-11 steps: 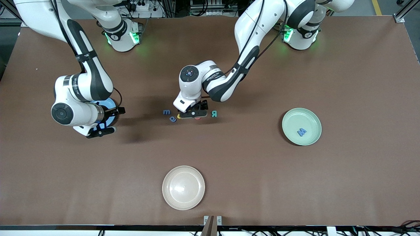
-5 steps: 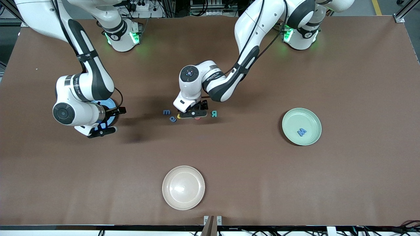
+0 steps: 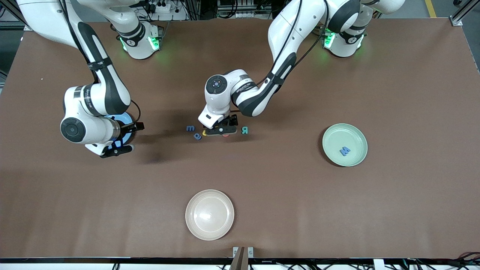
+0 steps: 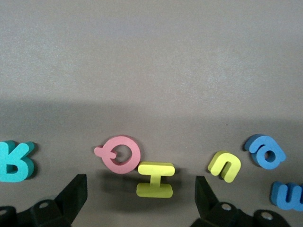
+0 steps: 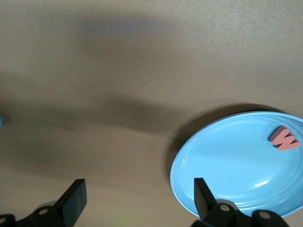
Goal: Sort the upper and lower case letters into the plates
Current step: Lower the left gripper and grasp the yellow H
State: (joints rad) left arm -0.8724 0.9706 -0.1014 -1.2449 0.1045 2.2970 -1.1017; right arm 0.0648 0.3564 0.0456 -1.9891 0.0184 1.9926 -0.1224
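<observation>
Left gripper wide open low over the yellow I in the letter cluster mid-surface, right gripper open too, hanging by the light blue plate, blue M in the mint plate

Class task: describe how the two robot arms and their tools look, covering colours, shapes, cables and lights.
Both arms are glossy white with rounded black joints and black cables strapped along them; green lights glow at the bases. The left tool and right tool are black, with two flat fingers.

Wide brown table, evenly lit
</observation>
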